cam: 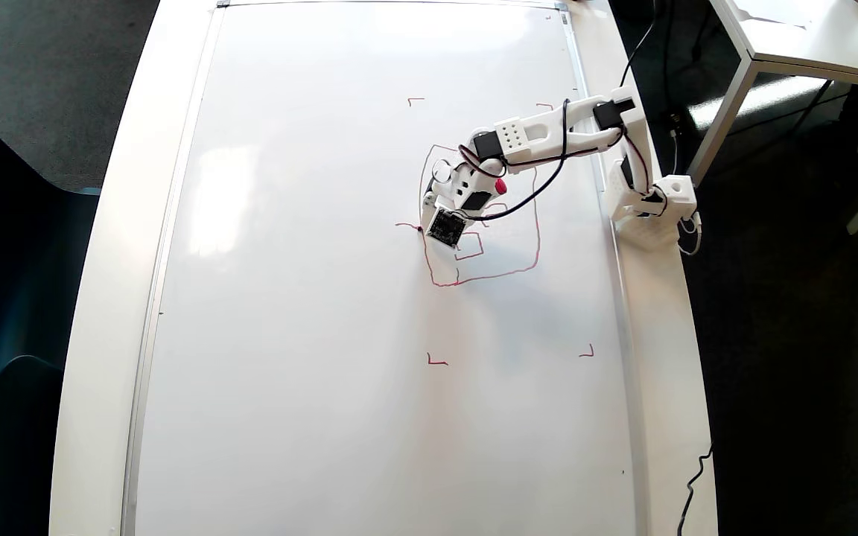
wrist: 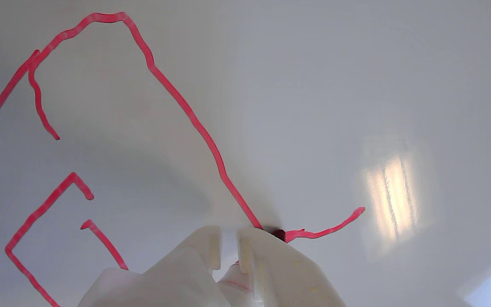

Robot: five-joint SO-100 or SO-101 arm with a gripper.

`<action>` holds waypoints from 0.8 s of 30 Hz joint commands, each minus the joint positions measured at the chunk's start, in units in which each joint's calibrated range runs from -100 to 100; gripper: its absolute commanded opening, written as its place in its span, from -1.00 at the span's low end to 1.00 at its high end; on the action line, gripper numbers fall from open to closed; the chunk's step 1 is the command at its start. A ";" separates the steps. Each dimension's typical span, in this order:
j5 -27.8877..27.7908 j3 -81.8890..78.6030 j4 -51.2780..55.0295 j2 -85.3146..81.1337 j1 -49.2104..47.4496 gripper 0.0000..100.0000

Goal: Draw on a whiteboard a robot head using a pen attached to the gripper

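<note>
White plastic gripper [wrist: 228,243] w/ fingers near-together, narrow gap, clamped on pen [wrist: 278,233]; tip touching whiteboard [wrist: 356,85] at left edge of robot head [cam: 518,264] outline; red corner ticks [cam: 436,362] further out; desk [cam: 809,45] beyond.

In the overhead view we lose the upper left of the head [cam: 507,274] under the arm; the pen [cam: 500,185] shows only its red end and its tip, the rest hidden by the gripper [cam: 429,212]; the whiteboard [cam: 310,298] runs off the bottom edge. In the wrist view the gripper [wrist: 228,243] is cut off below; we cannot tell whether its fingers [wrist: 271,264] clamp anything; the drawing's lines leave the left edge.
</note>
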State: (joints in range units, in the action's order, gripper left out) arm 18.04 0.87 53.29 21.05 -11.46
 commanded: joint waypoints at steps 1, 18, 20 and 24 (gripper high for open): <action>-0.08 1.99 -4.12 -2.06 0.97 -0.99; -3.25 5.44 -4.81 -5.49 1.78 -0.99; -3.25 5.17 -4.99 -5.33 2.81 -0.99; -4.96 2.35 -8.81 -5.24 3.99 -0.99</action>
State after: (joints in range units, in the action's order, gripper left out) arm 14.35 3.97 47.38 19.53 -8.30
